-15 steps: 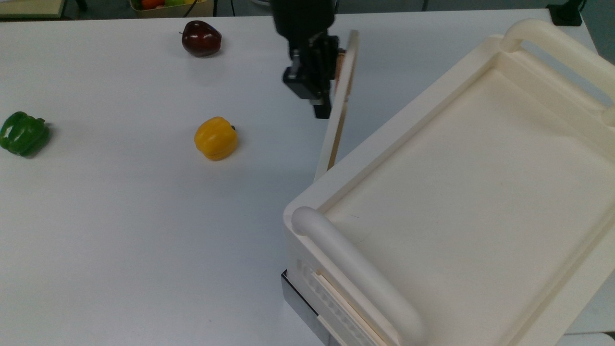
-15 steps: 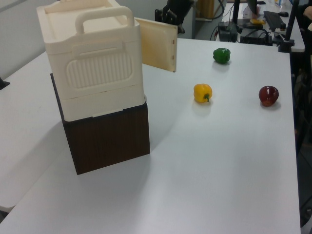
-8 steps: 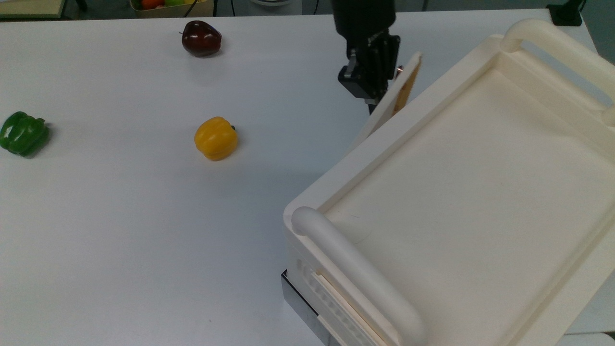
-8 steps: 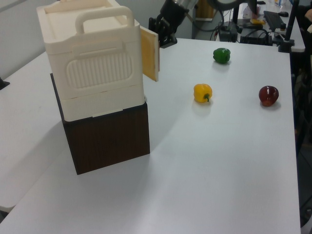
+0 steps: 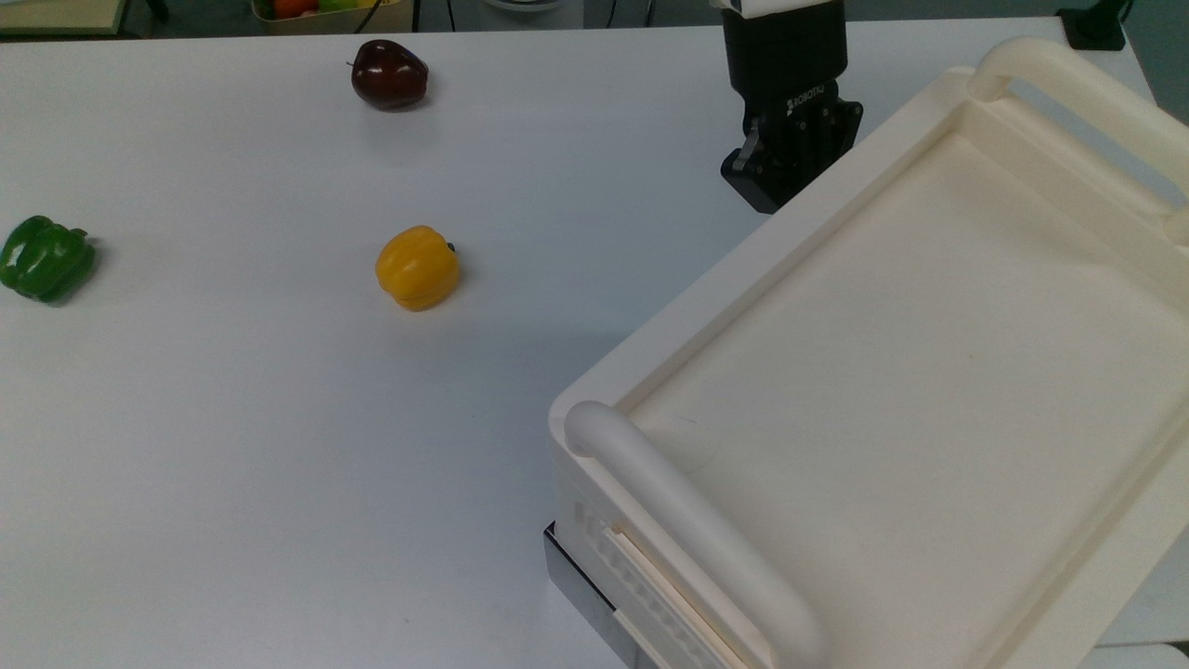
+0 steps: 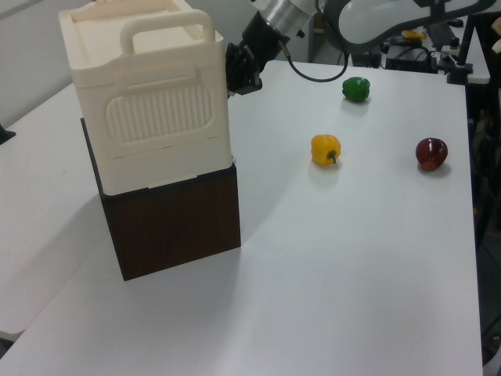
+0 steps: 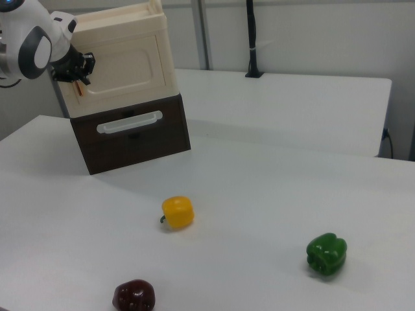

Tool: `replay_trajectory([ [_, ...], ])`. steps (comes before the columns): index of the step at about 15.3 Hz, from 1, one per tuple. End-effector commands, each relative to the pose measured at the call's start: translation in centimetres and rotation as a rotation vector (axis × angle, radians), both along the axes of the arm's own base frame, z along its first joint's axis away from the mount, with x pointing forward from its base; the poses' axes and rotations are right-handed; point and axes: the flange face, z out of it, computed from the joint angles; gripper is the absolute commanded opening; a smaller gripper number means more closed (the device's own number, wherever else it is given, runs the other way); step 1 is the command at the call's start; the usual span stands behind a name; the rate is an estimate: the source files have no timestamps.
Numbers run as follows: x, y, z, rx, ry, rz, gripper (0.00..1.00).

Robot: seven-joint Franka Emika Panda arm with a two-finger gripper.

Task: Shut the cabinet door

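Door point(image 7: 126, 65) is lying flush in cabinet point(image 7: 155, 39), closing step ending | pincer point(image 7: 79, 70) is pressing at door's 9 o'clock edge, shut | next: judging release, backing off.

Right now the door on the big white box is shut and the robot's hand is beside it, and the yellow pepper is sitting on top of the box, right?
Not quite. The yellow pepper lies on the table, as the top view shows. The rest holds.
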Motion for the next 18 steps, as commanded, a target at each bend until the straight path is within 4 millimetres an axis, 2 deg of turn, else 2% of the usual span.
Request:
replay_trajectory([
  [1, 0.1, 1.0, 0.3, 0.053, -0.032, -0.047, 0.05],
  [5, -0.2, 0.9, -0.3, 0.014, -0.024, -0.048, 0.06],
  [7, -0.5, -0.2, -1.8, 0.013, 0.019, -0.079, 0.06],
  [11, -1.2, -5.8, -3.6, -0.089, 0.281, -0.193, 0.05],
  [12, -1.8, -8.3, -2.6, -0.109, 0.346, -0.283, 0.05],
  [15, -2.7, -12.7, -3.3, -0.140, 0.504, -0.552, 0.06],
  [17, -2.8, -15.8, -2.5, -0.131, 0.538, -0.691, 0.14],
  [18, -2.8, -17.4, -2.7, -0.124, 0.559, -0.733, 0.23],
])
